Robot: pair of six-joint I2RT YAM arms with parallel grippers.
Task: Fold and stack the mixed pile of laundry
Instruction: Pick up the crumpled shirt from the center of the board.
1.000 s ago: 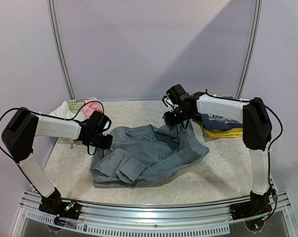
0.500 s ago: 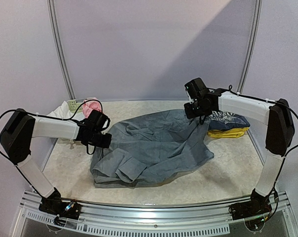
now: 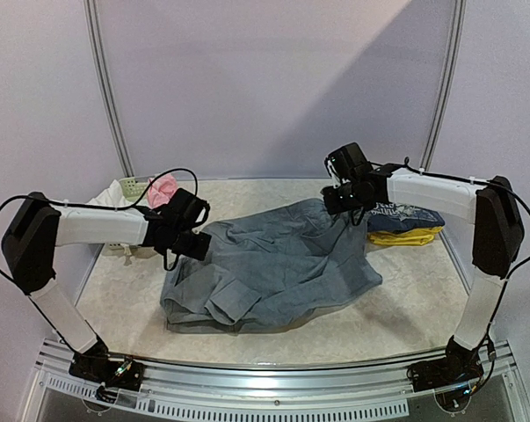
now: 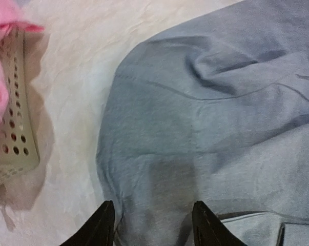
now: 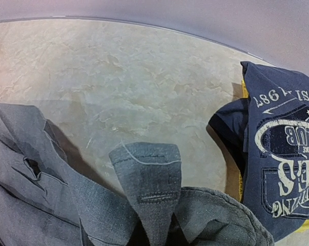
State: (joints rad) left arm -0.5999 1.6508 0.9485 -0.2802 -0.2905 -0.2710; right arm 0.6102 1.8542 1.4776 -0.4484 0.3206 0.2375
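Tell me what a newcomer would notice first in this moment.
The grey garment sprawls crumpled across the middle of the table, one far corner pinched and lifted by the right gripper. The left gripper hangs over its left edge with fingers apart. At the far right a folded navy printed tee lies on a yellow piece; at the far left, pink cloth spills from a pale-green basket.

The only readable lettering was the whitish print on the navy printed tee [image 5: 277, 154], seen upside down in the right wrist view. The number "1987" stood out in it, and the word "CLUB" ran across a banner. Further letters around them were cut off or too broken to read. In the top view the same print [image 3: 403, 211] was too small to read.
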